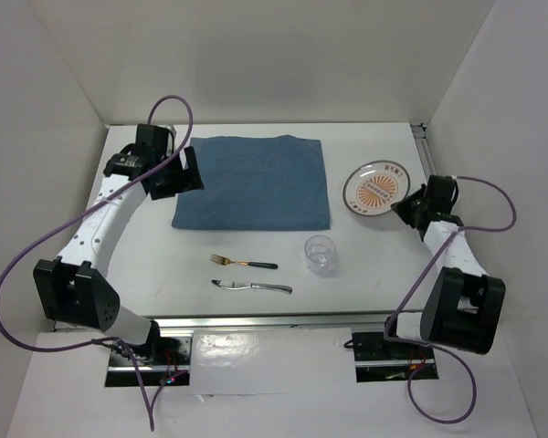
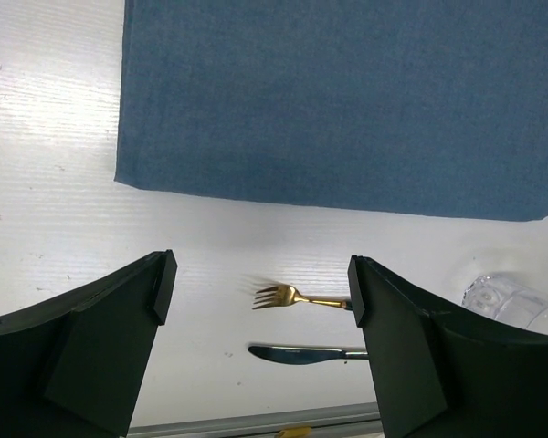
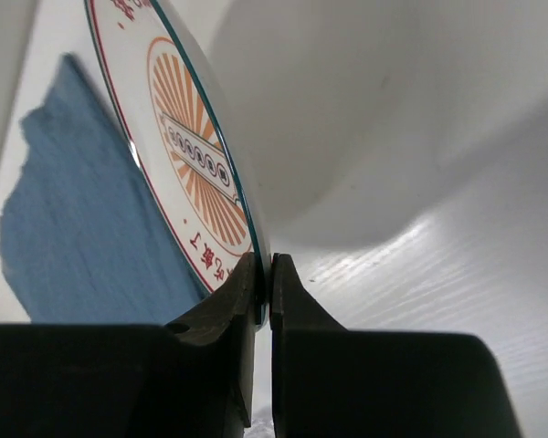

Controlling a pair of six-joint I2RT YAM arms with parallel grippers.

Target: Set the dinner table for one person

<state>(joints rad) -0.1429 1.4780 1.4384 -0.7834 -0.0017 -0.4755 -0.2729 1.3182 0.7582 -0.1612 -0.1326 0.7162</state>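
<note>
Pinching the plate (image 1: 376, 186) by its near-right rim w/ the right hand (image 1: 409, 208), jaws closed tight on the edge; can't tell from the wrist view whether lifted clear or only tipped. Holding the left hand (image 1: 184, 172) spread wide & empty over the left edge of the blue placemat (image 1: 251, 182), touching nothing. As for the counter (image 1: 155, 265): lies flat in front of both arm bases, metal rail (image 1: 274, 321) along the near edge, carrying placemat at centre-back, plate off its right side, fork (image 1: 242, 263) & knife (image 1: 251, 287) nearer the rail, glass (image 1: 320, 253) just right of those. Step in hand, prob.: carry plate left onto middle of placemat. To do it well: raise enough to clear the cloth edge before crossing (else risk bunching the fabric), keep the pinch firm given a thin-rim hold w/ most wt hanging off & prone to pivoting, go slow, level out before lowering, land centred w/ room either side for cutlery, let go only once fully resting. Stay on the far side of the glass. Keep left hand clear of the path, or use it to pin the cloth corner.
</note>
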